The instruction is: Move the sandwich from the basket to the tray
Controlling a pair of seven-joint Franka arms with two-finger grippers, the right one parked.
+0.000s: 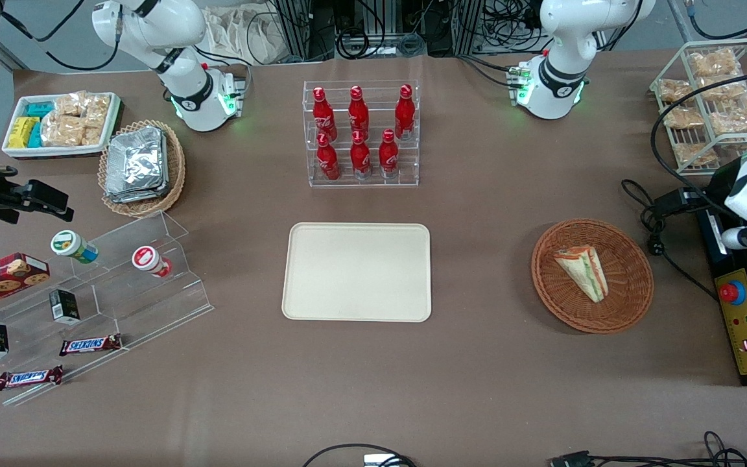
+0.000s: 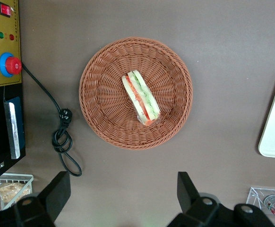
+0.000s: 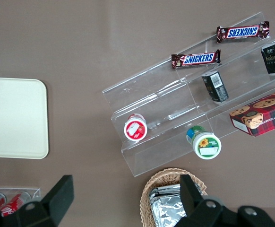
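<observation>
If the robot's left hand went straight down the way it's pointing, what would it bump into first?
Probably the bare brown table, just beside the basket. The open hand hangs high above it, so the sandwich looks slightly off its line, though depth is hard to judge.

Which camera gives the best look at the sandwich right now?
The left wrist view: the open gripper hangs above the table, with the sandwich unobstructed in the basket, filling edge showing. The front view shows it smaller. The right wrist view misses it.
</observation>
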